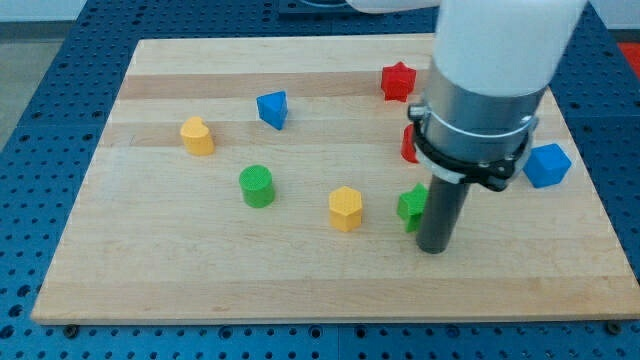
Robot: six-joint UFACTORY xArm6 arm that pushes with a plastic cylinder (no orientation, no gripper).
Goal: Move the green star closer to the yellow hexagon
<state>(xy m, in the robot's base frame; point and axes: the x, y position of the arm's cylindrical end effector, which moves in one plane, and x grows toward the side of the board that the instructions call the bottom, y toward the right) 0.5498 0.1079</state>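
One wooden table [300, 280] fills most of the frame and carries eight blocks: two blue, two red, two yellow, two green. Largest is the blue cube [546, 165] at the right, then the blue block [272, 109] at upper left of centre, the red star [397, 81] at the top, and a red block [408, 145] mostly hidden behind the arm. The green cylinder [257, 186], yellow hexagon [345, 208] and yellow block [197, 136] follow. The green star [410, 207] sits just right of the hexagon. No gripper exists; my tip [433, 248] touches the star's right side.

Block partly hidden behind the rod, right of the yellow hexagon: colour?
Green; only the camera view shows it.
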